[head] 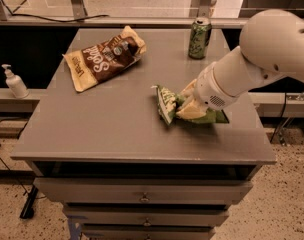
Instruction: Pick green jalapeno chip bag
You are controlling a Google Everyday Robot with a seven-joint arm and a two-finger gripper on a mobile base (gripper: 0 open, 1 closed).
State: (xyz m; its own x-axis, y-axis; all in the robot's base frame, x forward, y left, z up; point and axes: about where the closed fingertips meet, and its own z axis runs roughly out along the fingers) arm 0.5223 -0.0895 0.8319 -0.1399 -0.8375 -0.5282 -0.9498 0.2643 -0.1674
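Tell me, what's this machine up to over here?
A one-armed robot is going for the green jalapeno chip bag on the grey table. Its gripper is down on the bag, right of the table's middle; the bag has not left the surface. A brown chip bag and a green can sit farther back.

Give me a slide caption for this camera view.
Gripper at the green jalapeno chip bag on the grey table, brown chip bag and green can behind.

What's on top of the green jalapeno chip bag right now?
The gripper lies over the middle of the green jalapeno chip bag, and only the bag's left and right ends show. How the gripper meets the bag underneath is covered.
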